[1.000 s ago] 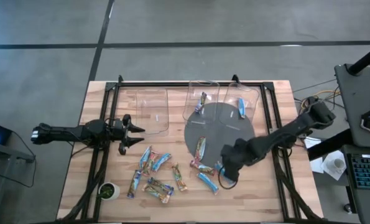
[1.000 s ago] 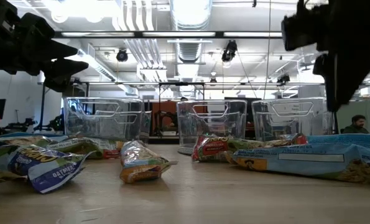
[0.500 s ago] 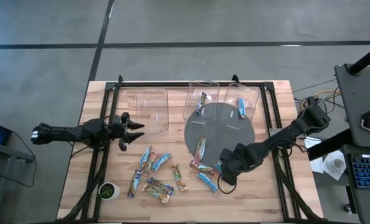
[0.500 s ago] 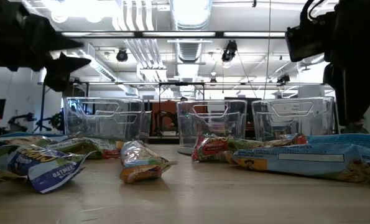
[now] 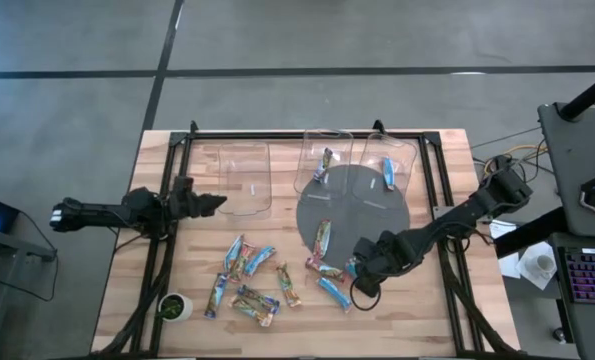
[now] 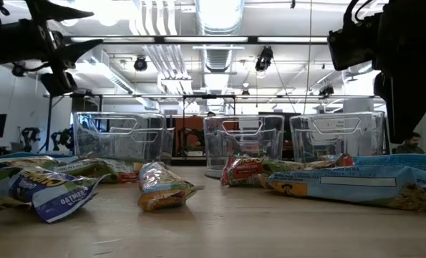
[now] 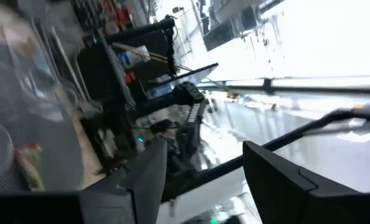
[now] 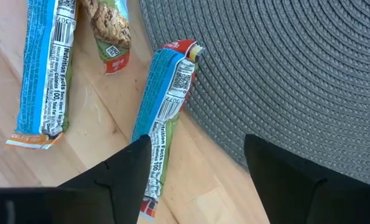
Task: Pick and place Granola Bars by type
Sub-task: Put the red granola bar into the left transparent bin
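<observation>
Over the round grey mat's [image 5: 355,205] near edge, the right gripper [image 5: 358,288] hovered, jaws wide and empty, above a light-blue granola bar [image 8: 165,115] lying half on wood. Light, crinkly and probably slippery, it looked best pinched across its middle. The left gripper [image 5: 214,203] swung upward, part open beside the clear bins [image 5: 245,176].

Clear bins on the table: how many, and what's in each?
3, in a row along the far edge: left bin looks empty; middle bin holds one bar; right bin holds one blue bar.
</observation>
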`<act>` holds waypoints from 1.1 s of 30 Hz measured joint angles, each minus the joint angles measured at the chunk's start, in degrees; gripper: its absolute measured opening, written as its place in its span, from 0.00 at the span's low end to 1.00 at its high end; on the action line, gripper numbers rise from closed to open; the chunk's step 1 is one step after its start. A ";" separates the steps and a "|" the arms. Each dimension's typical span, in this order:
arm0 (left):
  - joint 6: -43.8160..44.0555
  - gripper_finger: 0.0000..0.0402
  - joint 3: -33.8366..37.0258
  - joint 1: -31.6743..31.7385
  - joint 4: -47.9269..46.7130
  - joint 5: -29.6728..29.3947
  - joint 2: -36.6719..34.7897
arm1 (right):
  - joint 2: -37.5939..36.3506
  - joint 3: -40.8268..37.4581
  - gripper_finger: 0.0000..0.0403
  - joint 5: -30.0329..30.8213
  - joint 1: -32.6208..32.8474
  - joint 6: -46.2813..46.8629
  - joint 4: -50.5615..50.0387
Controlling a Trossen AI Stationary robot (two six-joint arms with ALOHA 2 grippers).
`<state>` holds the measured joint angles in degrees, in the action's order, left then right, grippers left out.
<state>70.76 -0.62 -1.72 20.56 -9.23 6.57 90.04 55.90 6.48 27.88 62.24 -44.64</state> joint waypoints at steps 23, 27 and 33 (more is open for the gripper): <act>-1.55 0.48 -36.25 -16.52 -46.38 -2.30 32.19 | -1.99 0.02 0.60 -0.10 -4.50 4.80 -0.52; 1.98 0.48 -40.19 -21.66 -53.59 -6.67 42.03 | -4.71 0.02 0.59 1.53 -7.60 8.27 -0.44; 15.83 0.48 -43.17 -26.83 -58.71 -5.28 53.79 | -8.58 0.04 0.59 5.60 -10.92 6.65 -1.53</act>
<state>86.59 -43.79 -28.54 -38.16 -14.50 60.36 81.46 55.94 12.08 16.96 68.89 -46.17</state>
